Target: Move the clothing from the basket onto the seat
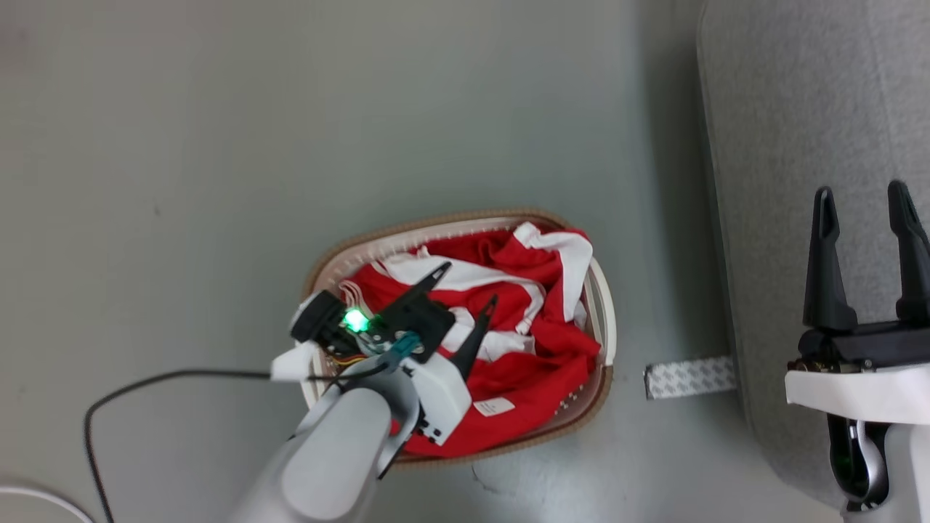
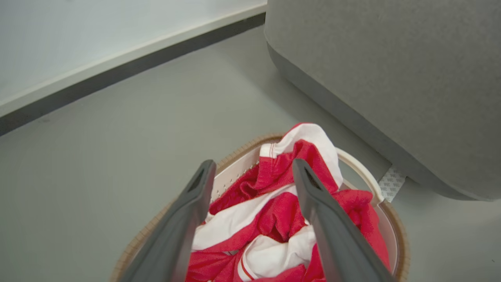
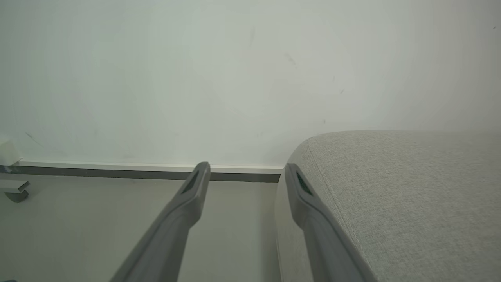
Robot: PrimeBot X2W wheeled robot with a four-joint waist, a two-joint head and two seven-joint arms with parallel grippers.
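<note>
From my end this looks like a living-room corner mocked up in a test room, not a lived-in home. The homely part is a big grey sofa (image 1: 814,145) with a laundry basket (image 1: 436,221) of red and white clothing (image 1: 523,378) standing near it. The rest reads as lab: a smooth grey floor (image 1: 218,145), a plain white wall (image 3: 195,78) with a dark skirting strip (image 3: 117,172), a piece of patterned tape (image 1: 689,378) stuck to the floor at the sofa's edge, and a black cable (image 1: 189,373) trailing loose.
</note>
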